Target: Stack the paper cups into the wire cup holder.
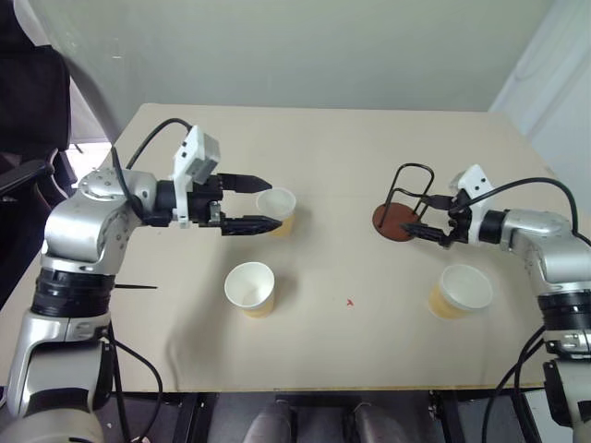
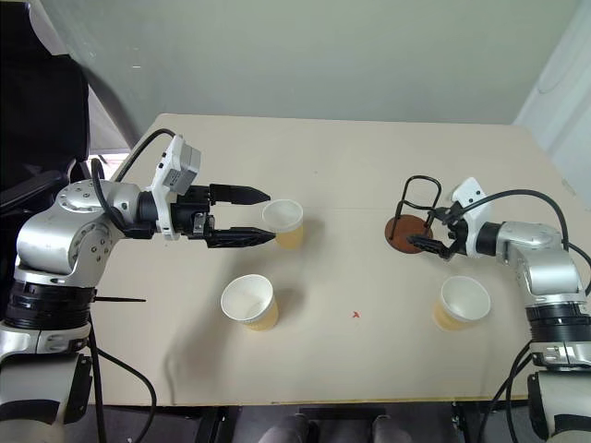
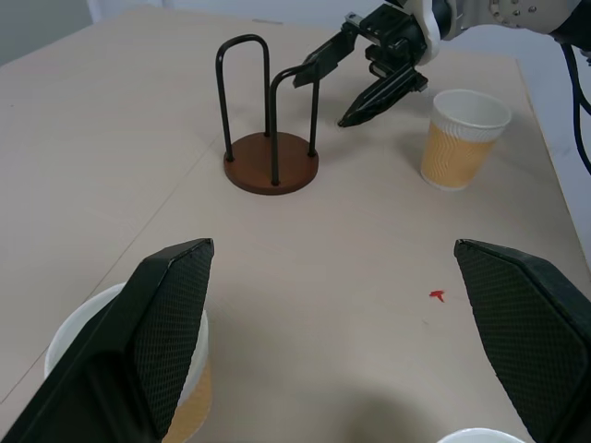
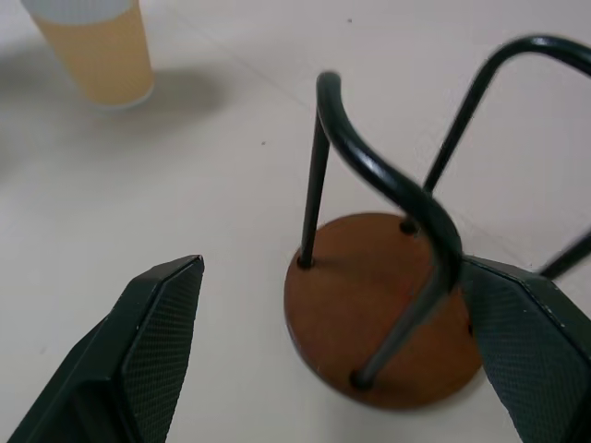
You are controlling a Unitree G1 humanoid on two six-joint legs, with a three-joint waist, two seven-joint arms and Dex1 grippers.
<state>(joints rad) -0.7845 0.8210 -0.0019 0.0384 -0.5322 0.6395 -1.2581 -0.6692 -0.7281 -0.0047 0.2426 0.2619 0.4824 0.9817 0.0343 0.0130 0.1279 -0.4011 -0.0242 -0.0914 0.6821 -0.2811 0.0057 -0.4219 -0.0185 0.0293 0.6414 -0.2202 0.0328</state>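
Wire cup holder (image 1: pixel 403 208) stands upright on the surface (image 1: pixel 351 148), toward the robot's right side, nothing in it. Three paper cups, all upright, all apart from each other: far-left cup (image 1: pixel 276 210) near mid-surface, near-left cup (image 1: pixel 250 288) closer to the robot, right cup (image 1: pixel 459 292) just nearer the robot than the holder. No cup stacked yet.

Risks, as judged from here:
- Right gripper (image 1: pixel 432 217) sits right at the holder, one finger by the wire loops, one by the disc base. The holder looks light; a nudge from a finger against a loop could slide or tip it. Right wrist view shows a loop crossing close in front of the fingers, so snagging looks likely if the arm pushes further in.
- If the holder shifts, later cup drops would miss the ring of wires.
- Left gripper (image 1: pixel 258 202) is well above the far-left cup's rim. Paper wall is soft; closing high on the rim may crush it or pop the cup out sideways. Closing off-centre could knock it over.
- Right cup stands close beside the right forearm; a sweep could topple it.

Grippers:
- Left: jaws spread wide, empty, fingertips well above the cups; touching none of them.
- Right: jaws spread wide, empty, straddling the holder's near edge; touching or not, cannot tell.
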